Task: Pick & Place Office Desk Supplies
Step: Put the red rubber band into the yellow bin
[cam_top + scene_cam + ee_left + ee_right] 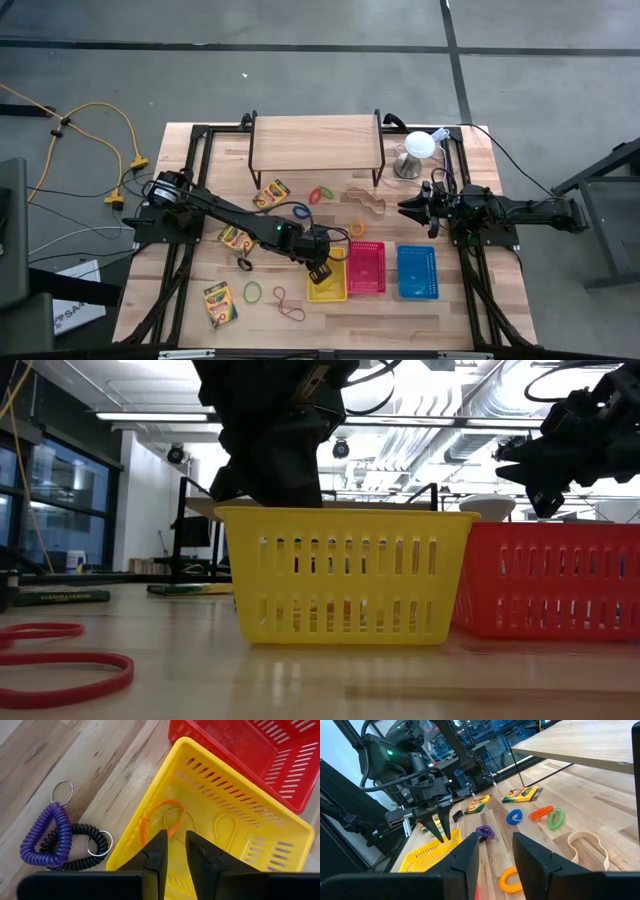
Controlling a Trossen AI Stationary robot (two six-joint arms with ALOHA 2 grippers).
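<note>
The left end effector (172,851) hung over the near corner of the yellow basket (280,827), its fingers parted a little and nothing between them; an orange band (159,813) lay on the basket floor just under the tips, beside pale loops. That item looked delivered. The risk from here was the pull-out: the fingers sat about level with the basket rim, and a sideways retreat could catch the rim and drag or tip the light basket against the red basket (366,267) next to it. Just outside the wall lay a purple coil (44,840) over a black coil (80,845), close enough to be swept by the arm. Farther out, crayon boxes (220,303), a green band (253,292) and a red band (290,304) waited on the counter (470,210), with a blue basket (417,272) beyond the red. The right end effector (407,209) waited open and empty near the white dome. The counter was pale planked wood carrying a small raised shelf (315,143); around it was grey concrete floor, and behind, an open workshop with ceiling lights and ducts.
</note>
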